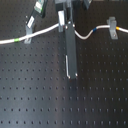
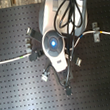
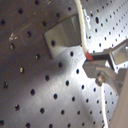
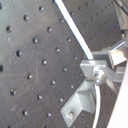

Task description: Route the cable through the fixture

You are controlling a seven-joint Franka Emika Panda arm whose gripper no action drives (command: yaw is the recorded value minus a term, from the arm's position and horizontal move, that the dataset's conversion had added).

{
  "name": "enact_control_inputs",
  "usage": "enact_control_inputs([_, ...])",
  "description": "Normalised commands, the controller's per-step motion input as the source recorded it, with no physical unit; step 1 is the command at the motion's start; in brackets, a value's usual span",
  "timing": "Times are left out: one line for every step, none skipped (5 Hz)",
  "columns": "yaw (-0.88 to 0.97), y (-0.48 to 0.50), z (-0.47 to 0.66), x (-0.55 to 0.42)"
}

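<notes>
Pincer (image 3: 92, 62) clamped on the cable (image 1: 47, 31), we hold the white cord over the table (image 1: 30, 90) mid-routing, one fixture clip (image 3: 62, 35) at about ten o'clock from our fingertips in the first wrist view, and next must seat it there.

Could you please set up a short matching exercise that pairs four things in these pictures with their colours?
Things:
1. cable
2. band on the cable, near the first exterior view's left edge
3. perforated board
4. fixture clip, toward the first exterior view's right

Colours:
a. black
b. green
c. white
d. grey metal

Pairs: 1-c, 2-b, 3-a, 4-d
</notes>
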Motion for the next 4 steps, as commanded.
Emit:
enact_control_inputs([0.00,0.289,0.17,-0.292])
enact_control_inputs([0.00,0.283,0.30,-0.241])
enact_control_inputs([0.00,0.310,0.38,-0.073])
enact_control_inputs([0.00,0.065,0.00,-0.015])
